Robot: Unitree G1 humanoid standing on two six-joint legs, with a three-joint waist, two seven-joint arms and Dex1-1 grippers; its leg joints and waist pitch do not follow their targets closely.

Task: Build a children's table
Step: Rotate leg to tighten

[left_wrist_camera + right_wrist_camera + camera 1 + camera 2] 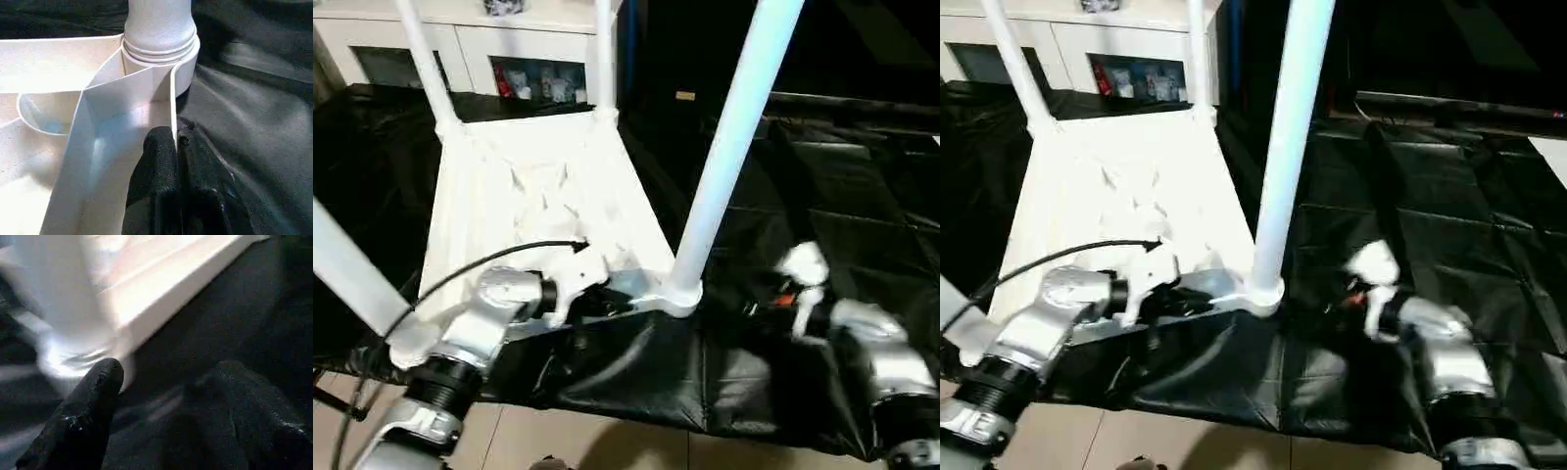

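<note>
The white tabletop [538,196] lies upside down on the black cloth, ribbed side up. Legs stand upright in its corner sockets: two at the far corners [426,59] [604,54], one at the near left [347,274] and one at the near right [729,137]. My left gripper [175,139] is shut on the tabletop's near rim wall, just beside the near-right socket [161,54]. My right gripper [168,377] hovers low over the cloth to the right of that leg's base, open, its two fingers [98,382] apart with nothing between them.
A white cabinet with glass-fronted doors [519,49] stands behind the work. Black cloth [842,196] covers the surface and hangs over its near edge above a tiled floor [607,441]. A black cable [489,259] arcs over my left forearm.
</note>
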